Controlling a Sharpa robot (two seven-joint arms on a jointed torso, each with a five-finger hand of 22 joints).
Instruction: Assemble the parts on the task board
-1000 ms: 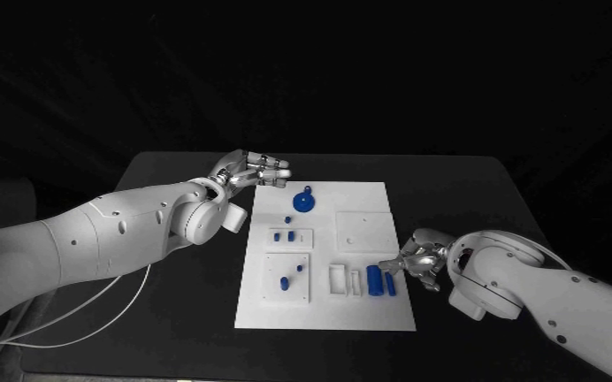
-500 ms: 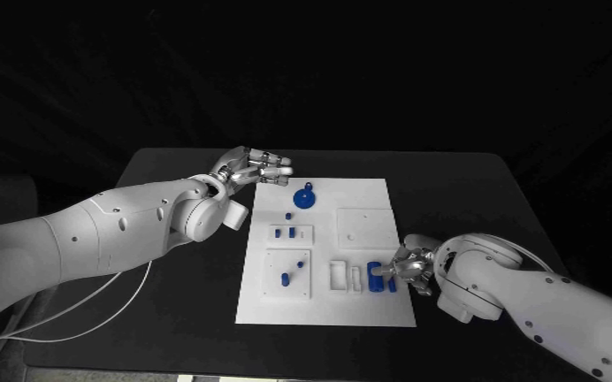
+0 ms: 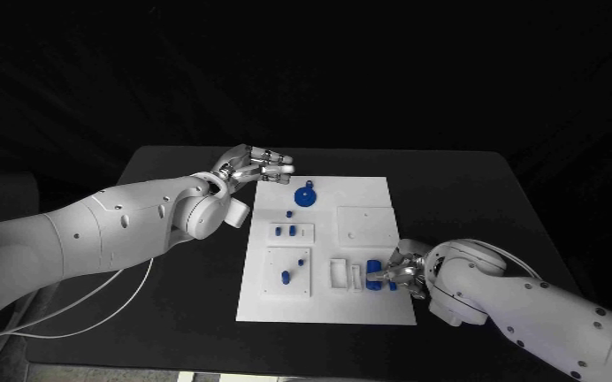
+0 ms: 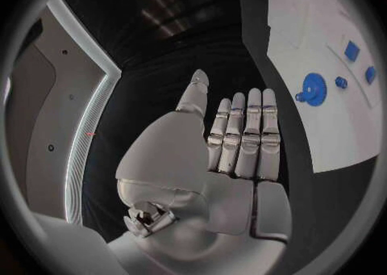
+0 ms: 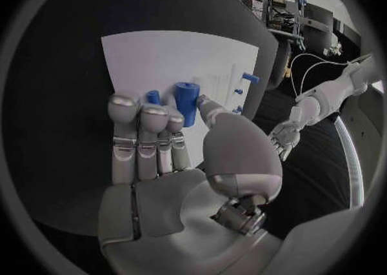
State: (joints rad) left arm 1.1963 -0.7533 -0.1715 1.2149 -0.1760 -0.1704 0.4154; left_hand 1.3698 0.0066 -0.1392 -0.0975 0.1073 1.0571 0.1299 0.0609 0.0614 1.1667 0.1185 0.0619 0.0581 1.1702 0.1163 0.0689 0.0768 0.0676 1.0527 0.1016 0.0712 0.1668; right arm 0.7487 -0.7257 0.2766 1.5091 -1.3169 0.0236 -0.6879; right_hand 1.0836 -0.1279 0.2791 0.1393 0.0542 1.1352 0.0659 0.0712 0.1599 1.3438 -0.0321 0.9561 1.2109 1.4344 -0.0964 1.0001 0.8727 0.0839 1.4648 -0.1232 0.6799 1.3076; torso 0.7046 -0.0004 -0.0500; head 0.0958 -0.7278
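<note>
Assembly work is centred on the near right corner of the white task board (image 3: 325,258), where the right hand (image 3: 401,273) has its fingers at a blue cylinder (image 3: 374,275) lying beside a smaller blue piece (image 3: 389,279). In the right wrist view the same blue cylinder (image 5: 186,102) sits just past the fingertips (image 5: 123,104), with the thumb (image 5: 211,110) reaching toward its side; whether the hand actually pinches it or only touches it I cannot tell. My reading is that the step in hand is picking up or seating this cylinder near the white rectangular slots (image 3: 340,275) just beside it. The next move likely calls for a firm pinch on the cylinder, then a careful alignment over its socket, since the fit looks close and the piece could roll away.

The left hand (image 3: 254,168) hovers over the black tabletop (image 3: 179,179) at the far left corner of the board, holding nothing. Its fingers lie straight and side by side in the left wrist view, palm flat, with the thumb (image 4: 193,97) slightly apart. A round blue knob-shaped part (image 3: 305,197) rests on the board near it, and other small blue parts (image 3: 288,233) sit farther in, toward the middle.
</note>
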